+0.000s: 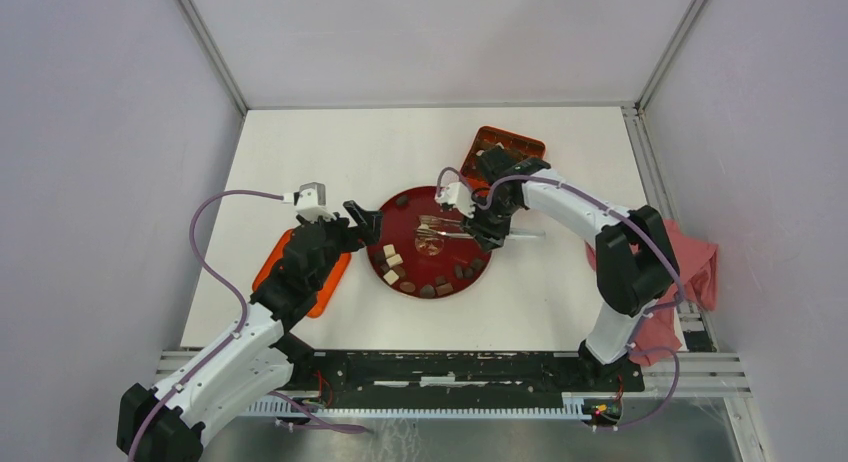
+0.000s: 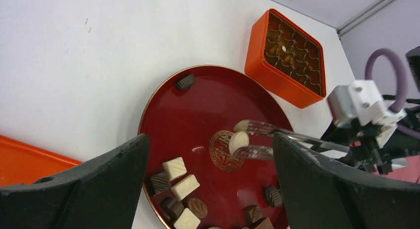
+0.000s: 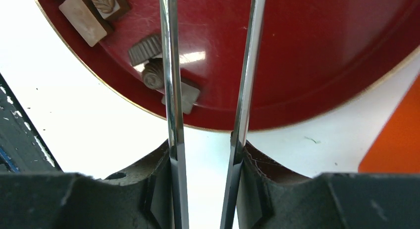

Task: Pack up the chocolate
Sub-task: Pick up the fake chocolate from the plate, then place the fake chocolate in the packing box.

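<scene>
1. The left arm (image 1: pixel 250 332) reaches up from the near-left corner across a flat orange tray (image 1: pixel 335 282) lying on the white surface (image 1: pixel 320 152). Its elbow is bent and its wrist points toward the red plate (image 2: pixel 198 110).
2. The left tool (image 1: pixel 366 222) hangs at the plate's left rim. Its black fingers (image 2: pixel 99 189) are spread wide apart, with nothing between them.
3. The chocolate (image 1: pixel 392 262) lies mostly along the plate's near-left arc. It is a loose cluster of cream-white blocks and brown and dark pieces, some of them ridged or leaf-embossed.
4. One dark fluted piece (image 2: pixel 185 82) sits alone at the plate's far rim, well apart from the rest.
5. A round cream-white piece (image 2: pixel 238 141) is pinched between the tips of a pair of metal tongs (image 1: pixel 440 227). It sits over the plate's middle, just beside the tan emblem (image 2: pixel 225 149).
6. The right tool (image 1: pixel 492 232) is clamped on the tongs. The wrist view shows both blades pressed between its fingers and running out over the plate.
7. The right arm (image 1: pixel 580 207) curves in from the near-right base, with its forearm passing in front of the square orange box (image 2: pixel 277 85). The box stands on the surface beyond the plate, its gridded compartments facing up.
8. A pink cloth (image 1: pixel 695 267) lies at the far right edge, behind the right arm's elbow.
</scene>
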`<state>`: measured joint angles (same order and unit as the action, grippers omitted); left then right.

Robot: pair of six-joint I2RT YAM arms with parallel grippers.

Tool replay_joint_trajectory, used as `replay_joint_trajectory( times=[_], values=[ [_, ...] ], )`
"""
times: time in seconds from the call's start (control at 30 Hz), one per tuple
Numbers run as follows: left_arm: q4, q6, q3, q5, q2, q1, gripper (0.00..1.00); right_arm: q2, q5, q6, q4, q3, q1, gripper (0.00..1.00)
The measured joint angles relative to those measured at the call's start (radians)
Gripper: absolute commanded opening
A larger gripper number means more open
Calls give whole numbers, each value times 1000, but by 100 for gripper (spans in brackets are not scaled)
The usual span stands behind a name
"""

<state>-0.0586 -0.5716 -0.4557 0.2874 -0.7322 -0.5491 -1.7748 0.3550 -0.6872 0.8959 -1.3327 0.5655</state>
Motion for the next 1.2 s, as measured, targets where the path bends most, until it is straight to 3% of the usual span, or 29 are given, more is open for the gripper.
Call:
replay_joint_trajectory(
  times=[0.4, 0.7, 1.2],
  values=[
    [1, 0, 0, 0, -11, 0, 98, 121, 83, -16, 13, 0, -323, 24],
    [3, 0, 0, 0, -12, 0, 98, 100, 78, -66, 47, -14, -585, 26],
    [3, 0, 0, 0, -14, 0, 98, 27, 70, -99, 53, -17, -653, 33]
  ],
)
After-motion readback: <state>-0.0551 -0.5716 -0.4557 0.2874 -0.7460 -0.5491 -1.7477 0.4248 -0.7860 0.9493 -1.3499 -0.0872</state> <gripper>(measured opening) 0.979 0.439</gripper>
